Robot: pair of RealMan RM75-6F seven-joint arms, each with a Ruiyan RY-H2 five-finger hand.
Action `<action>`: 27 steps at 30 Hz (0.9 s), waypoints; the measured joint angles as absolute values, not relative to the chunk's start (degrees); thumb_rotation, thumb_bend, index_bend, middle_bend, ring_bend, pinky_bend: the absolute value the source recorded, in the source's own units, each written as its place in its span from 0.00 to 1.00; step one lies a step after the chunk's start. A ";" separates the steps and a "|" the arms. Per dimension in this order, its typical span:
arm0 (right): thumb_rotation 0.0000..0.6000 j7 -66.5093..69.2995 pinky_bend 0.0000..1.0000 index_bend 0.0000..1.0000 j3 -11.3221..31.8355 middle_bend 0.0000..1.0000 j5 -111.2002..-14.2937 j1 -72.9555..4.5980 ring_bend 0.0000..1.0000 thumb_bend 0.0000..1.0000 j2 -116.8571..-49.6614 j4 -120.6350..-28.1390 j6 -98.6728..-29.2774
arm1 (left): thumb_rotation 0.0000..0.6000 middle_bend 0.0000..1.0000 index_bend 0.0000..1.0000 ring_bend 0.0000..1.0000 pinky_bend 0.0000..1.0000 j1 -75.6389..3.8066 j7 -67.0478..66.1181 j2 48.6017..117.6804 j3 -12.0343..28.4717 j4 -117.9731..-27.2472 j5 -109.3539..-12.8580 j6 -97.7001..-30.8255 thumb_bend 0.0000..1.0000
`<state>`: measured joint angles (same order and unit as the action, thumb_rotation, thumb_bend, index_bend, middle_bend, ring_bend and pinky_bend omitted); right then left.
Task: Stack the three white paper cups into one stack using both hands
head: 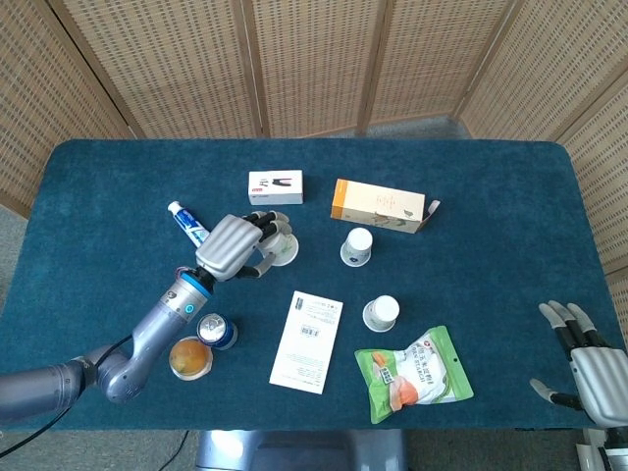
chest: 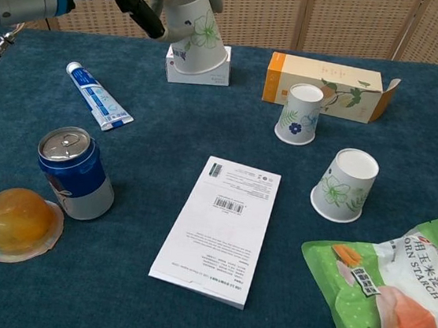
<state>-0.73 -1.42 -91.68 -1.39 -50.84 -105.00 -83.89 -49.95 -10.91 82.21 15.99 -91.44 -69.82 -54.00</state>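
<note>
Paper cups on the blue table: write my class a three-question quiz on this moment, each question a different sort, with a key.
1. True or false: the left robot hand holds a paper cup lifted off the table.
2. How many paper cups stand upside down on the table?
3. Which lies nearest the right robot hand? A. toothpaste tube B. corn starch bag C. soda can

Key: 1 true; 2 two, one near the orange box, one near the bag; 3 B.

— What sort of place is this looking like?
— A test lab: woven screens (head: 314, 59) are fencing off a worktop (head: 491, 196) under blue cloth, where groceries like a can (chest: 75, 173) are sitting as props.
</note>
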 measured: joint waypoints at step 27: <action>0.94 1.93 0.40 0.00 -0.80 0.00 -91.09 -3.11 0.00 0.19 -49.93 -104.15 -81.92 | 1.00 0.26 0.28 0.32 0.55 -59.51 -12.94 92.85 18.24 -78.84 -65.70 -49.25 0.50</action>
<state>1.93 -0.80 -91.09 -3.11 -49.93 -104.15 -81.92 -59.51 -12.94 92.85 18.24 -78.84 -65.70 -49.25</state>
